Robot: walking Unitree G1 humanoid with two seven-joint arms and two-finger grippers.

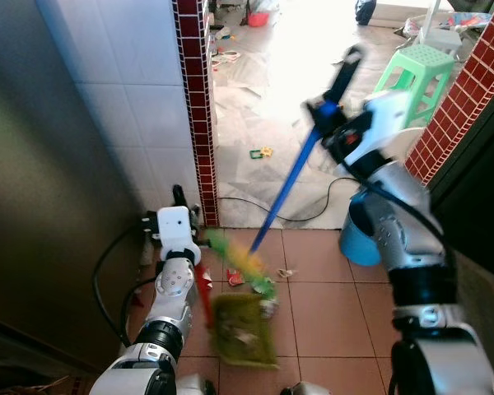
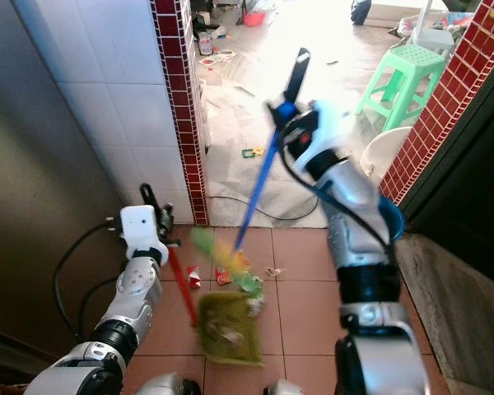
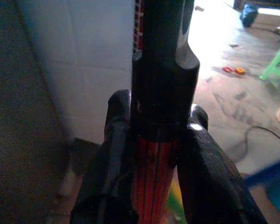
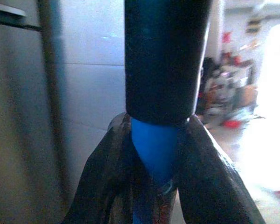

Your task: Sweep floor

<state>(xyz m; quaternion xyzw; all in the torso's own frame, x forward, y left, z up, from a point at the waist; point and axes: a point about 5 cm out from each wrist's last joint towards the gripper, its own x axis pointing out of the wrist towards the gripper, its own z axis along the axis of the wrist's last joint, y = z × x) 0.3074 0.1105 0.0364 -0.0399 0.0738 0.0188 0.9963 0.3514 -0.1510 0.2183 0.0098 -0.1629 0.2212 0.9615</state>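
Note:
My right gripper is shut on the blue broom handle, just below its black end grip. The broom's yellow-green bristles sweep blurred over the terracotta tiles, at the dustpan's upper edge. My left gripper is shut on the red dustpan handle, low by the white tiled wall. The olive-green dustpan lies on the floor with bits of rubbish in it. Small scraps lie on the tiles by the bristles. In the left wrist view the black fingers clamp the red handle; in the right wrist view the fingers clamp the blue handle.
A red-tiled pillar stands behind the dustpan and another at the right. A blue bucket sits by my right arm. A green stool and litter lie on the bright floor beyond. A black cable crosses the threshold.

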